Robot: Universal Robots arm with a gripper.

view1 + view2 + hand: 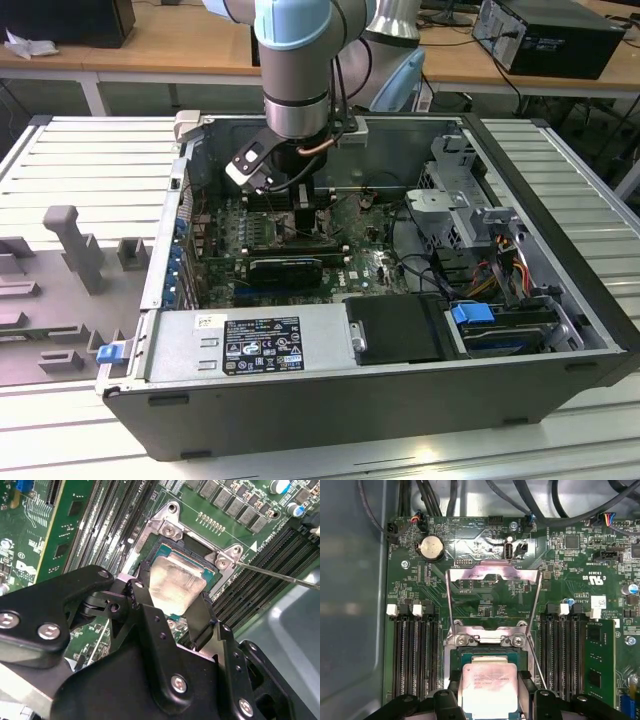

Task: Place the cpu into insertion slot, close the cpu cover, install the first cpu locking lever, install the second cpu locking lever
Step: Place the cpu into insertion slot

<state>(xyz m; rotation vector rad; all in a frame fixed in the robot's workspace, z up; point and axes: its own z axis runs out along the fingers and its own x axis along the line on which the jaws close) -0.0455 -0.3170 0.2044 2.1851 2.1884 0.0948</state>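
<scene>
Hand (175, 592): closed on the chip (489, 689), one finger against each of two opposite edges.
Chip: held at the socket (185, 541); cannot tell whether it is seated. Cover (492, 575) swung open, clear of it.
Risk: a skewed release could leave the chip riding the socket rim and bend contacts; the cause would be any tilt in the grip.
Count: one chip, one socket, one cover, two lever rods (275, 575) made out.

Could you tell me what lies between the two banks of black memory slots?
In the first wrist view, the insertion slot lies between the memory slots, with the cpu over it, held by the gripper.
</scene>
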